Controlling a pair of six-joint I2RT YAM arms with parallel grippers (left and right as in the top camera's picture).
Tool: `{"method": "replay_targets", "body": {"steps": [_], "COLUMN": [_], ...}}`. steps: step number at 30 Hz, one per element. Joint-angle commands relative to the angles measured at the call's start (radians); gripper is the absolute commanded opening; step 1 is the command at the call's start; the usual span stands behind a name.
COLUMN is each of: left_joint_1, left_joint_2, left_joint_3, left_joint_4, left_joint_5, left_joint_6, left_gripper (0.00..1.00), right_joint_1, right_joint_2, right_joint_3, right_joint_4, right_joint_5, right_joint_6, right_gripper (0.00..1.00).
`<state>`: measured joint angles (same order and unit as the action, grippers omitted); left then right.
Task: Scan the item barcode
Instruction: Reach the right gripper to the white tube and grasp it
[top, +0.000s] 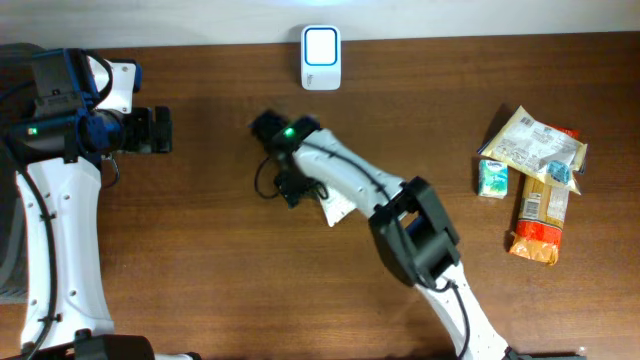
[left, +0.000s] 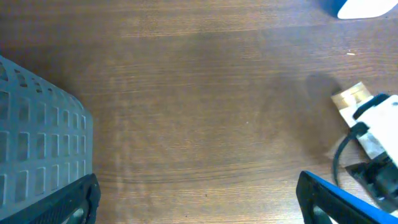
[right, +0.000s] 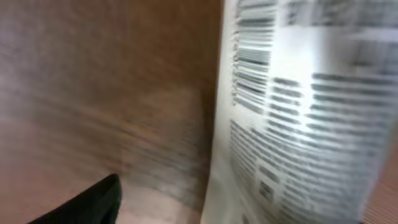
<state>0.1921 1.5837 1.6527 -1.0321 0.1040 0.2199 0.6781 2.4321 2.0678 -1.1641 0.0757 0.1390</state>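
Release apparently under way: the right pincer (top: 290, 188), grip impossible to tell, meets a white packet (top: 338, 207) that must next face the scanner (top: 321, 58) at twelve o'clock; left pincer (top: 160, 130) stands open.

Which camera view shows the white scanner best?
The overhead view: the white scanner is whole there, its lit window visible. The left wrist view catches only what seems to be one corner at its top edge. The right wrist view does not show it.
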Motion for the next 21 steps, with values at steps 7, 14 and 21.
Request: {"method": "replay_targets", "body": {"steps": [7, 14, 21], "left_joint_1": [0.003, 0.003, 0.003], "left_joint_2": [-0.017, -0.017, -0.017], "left_joint_3": [0.001, 0.001, 0.001], "left_joint_4": [-0.001, -0.001, -0.001], "left_joint_5": [0.003, 0.003, 0.003], "left_joint_6": [0.013, 0.013, 0.013], "left_gripper": [0.99, 0.99, 0.99], "right_joint_1": [-0.133, -0.335, -0.330], "right_joint_2": [0.009, 0.003, 0.004], "right_joint_3": [0.049, 0.119, -0.090], "right_joint_4": [-0.064, -0.271, -0.167], "right_joint_5": [-0.326, -0.599, -0.818], "right_joint_6": [-0.065, -0.372, -0.442], "right_gripper": [0.91, 0.96, 0.92]}}
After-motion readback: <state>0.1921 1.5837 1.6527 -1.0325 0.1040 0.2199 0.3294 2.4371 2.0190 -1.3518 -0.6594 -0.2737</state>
